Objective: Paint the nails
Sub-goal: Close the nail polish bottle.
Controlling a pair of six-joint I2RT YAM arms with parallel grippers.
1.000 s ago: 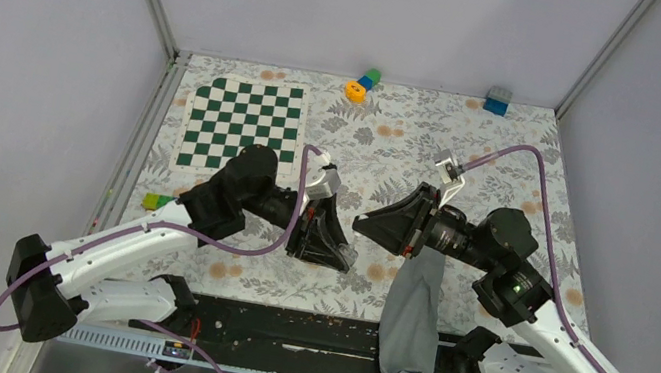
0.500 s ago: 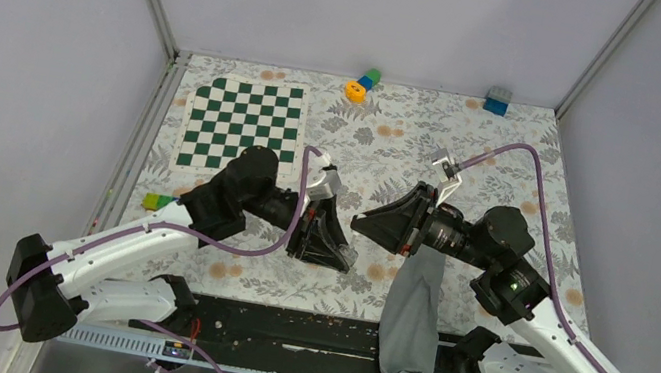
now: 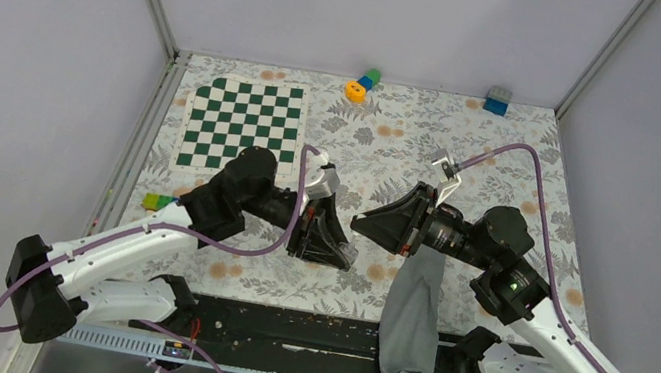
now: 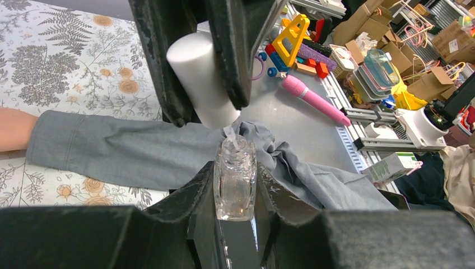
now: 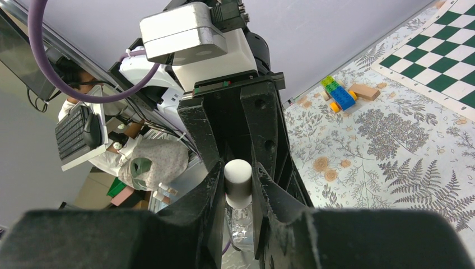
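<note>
My left gripper (image 4: 235,175) is shut on a small clear glass bottle (image 4: 235,182), held upright with its neck open. Just above it my right gripper (image 5: 238,185) is shut on the bottle's white cap (image 5: 238,178). The cap (image 4: 203,78) hangs over the neck with its brush stem dipping in. In the top view the two grippers, left (image 3: 345,255) and right (image 3: 359,224), meet tip to tip at the table's middle. A grey sleeve (image 3: 412,307) runs in from the near edge under the right arm. A bit of bare wrist skin (image 4: 10,129) shows; the nails are hidden.
A green and white chessboard (image 3: 240,126) lies at the back left. Toy blocks sit by the back wall, one orange-green (image 3: 362,83) and one blue (image 3: 497,100). A small green-yellow block (image 3: 156,202) lies near the left arm. The floral table cover (image 3: 512,166) fills the rest.
</note>
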